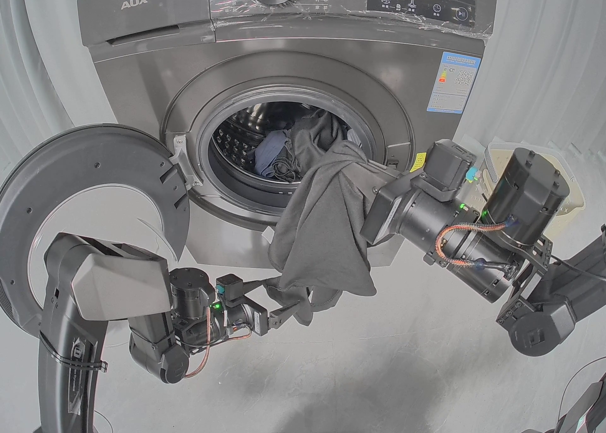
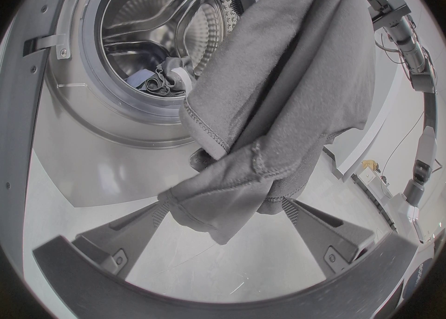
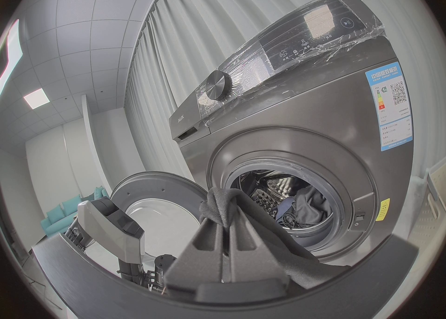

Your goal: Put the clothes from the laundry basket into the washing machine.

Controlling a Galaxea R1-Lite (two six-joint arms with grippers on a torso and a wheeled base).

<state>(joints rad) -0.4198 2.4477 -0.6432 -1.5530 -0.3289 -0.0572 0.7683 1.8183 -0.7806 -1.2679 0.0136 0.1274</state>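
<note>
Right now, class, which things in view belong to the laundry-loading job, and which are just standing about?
Job: grey garment, right gripper shut on it, open left gripper, washing machine, clothes in drum, laundry basket.
Standing about: curtain, teal sofa, blue label.

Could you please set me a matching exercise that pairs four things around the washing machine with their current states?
Things:
1. washing machine door
2. grey garment
3. right gripper
4. left gripper

States:
A. open, at the garment's lower end
B. swung wide open on the robot's left
C. shut on the garment's upper part
D. hanging in front of the drum opening

Pairs: 1-B, 2-D, 3-C, 4-A
</note>
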